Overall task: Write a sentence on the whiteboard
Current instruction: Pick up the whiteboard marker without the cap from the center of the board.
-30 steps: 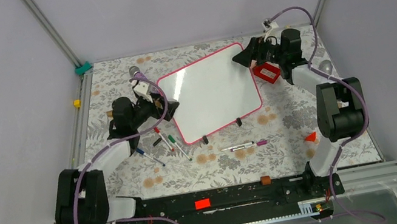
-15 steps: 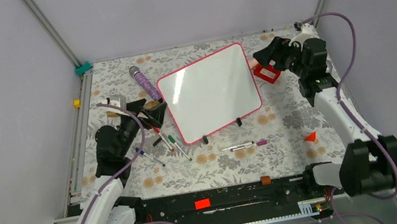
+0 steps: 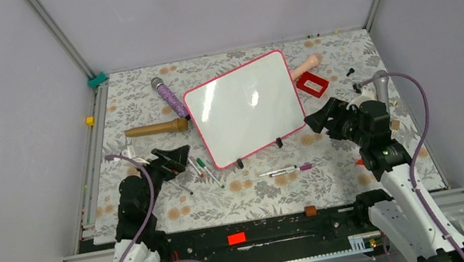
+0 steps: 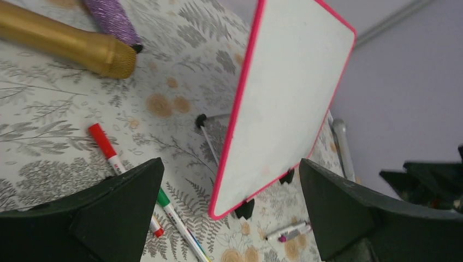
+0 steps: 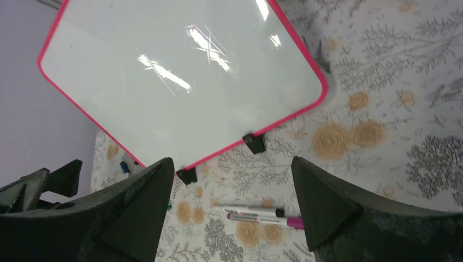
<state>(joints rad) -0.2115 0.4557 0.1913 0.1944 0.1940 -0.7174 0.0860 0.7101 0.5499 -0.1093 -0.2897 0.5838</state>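
The whiteboard [image 3: 245, 108] stands tilted on two black feet in the middle of the floral mat, its pink-framed face blank and glossy; no sentence shows on it. It also fills the left wrist view as whiteboard [image 4: 289, 93] and the right wrist view as whiteboard [image 5: 180, 82]. My left gripper [image 3: 175, 157] hangs open near the board's near-left corner, apart from it, left gripper [image 4: 230, 162] empty. On the board's near-right side, my right gripper [image 3: 321, 115] is open and empty, right gripper [image 5: 232, 160] above a black-capped marker [image 5: 256, 209] and a magenta marker [image 5: 273, 220].
Red marker [image 4: 106, 147], green marker [image 4: 174, 215] and a blue one [image 3: 173, 183] lie left of the board's feet. A gold cylinder [image 3: 157, 128] and purple stick [image 3: 169, 97] lie at far left. A red frame block [image 3: 311, 84], grey cylinder [image 3: 380, 82] and orange cone [image 3: 362, 160] sit right.
Both arms have drawn back from the board's left edge and far-right corner toward the near edge of the table. The board and markers have not moved.
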